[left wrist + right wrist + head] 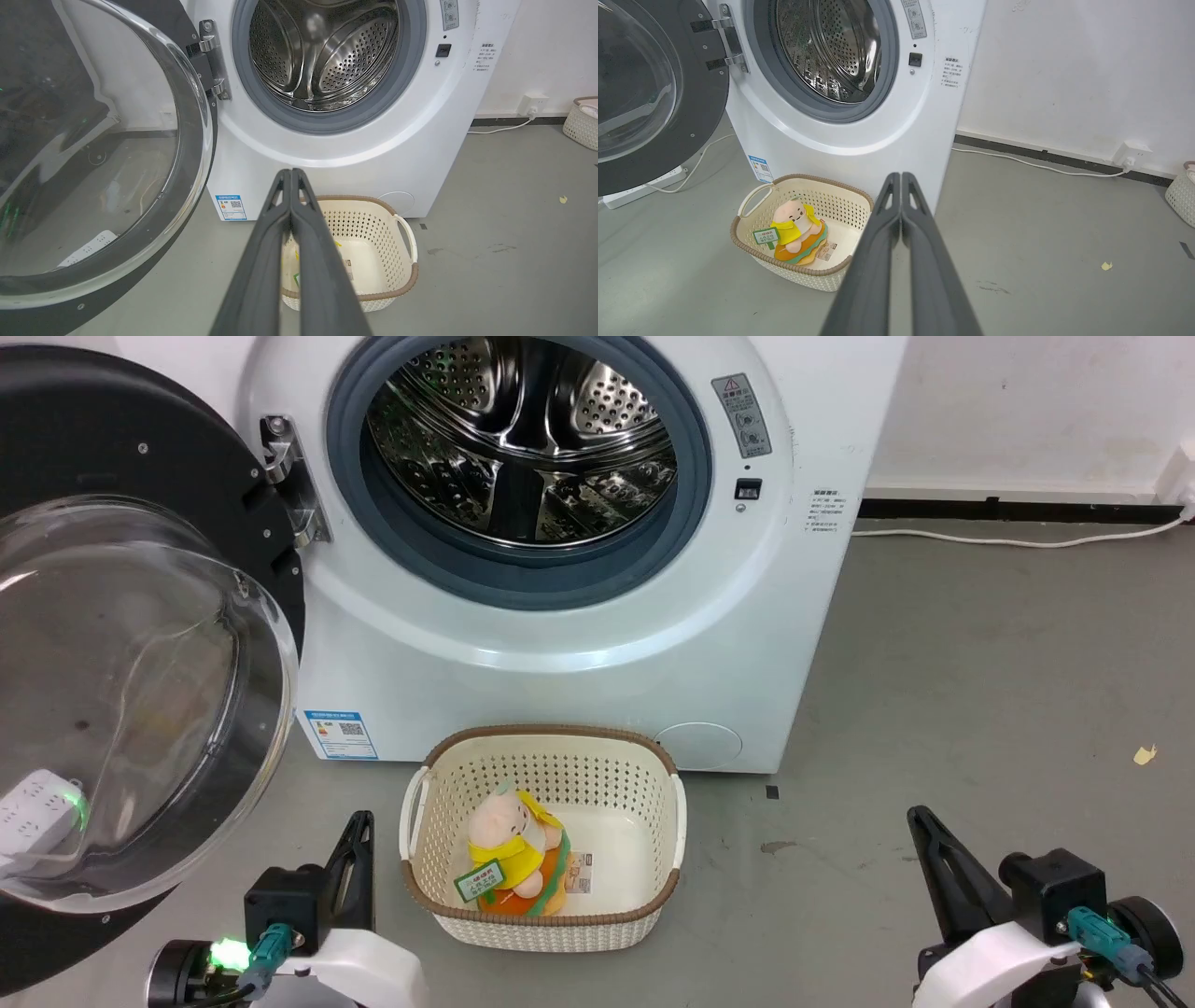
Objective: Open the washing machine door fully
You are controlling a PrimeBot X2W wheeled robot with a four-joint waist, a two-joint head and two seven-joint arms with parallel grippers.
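The white washing machine (579, 644) (336, 154) (859, 135) stands ahead with its steel drum (523, 439) exposed. Its door (121, 644) (93, 154) (649, 93), a glossy black disc with a bulging clear glass bowl, hangs swung wide to the left on a metal hinge (291, 485). My left gripper (358, 831) (290, 173) is shut and empty, low at the lower left, right of the door's lower rim and apart from it. My right gripper (920, 821) (901, 176) is shut and empty at the lower right over bare floor.
A cream basket (541, 840) (803, 233) holding a plush toy (513, 849) sits on the floor before the machine, between my grippers. A white power strip (644, 184) lies behind the door. A white cable (1018, 537) runs along the back wall. Another basket (581, 121) stands far right.
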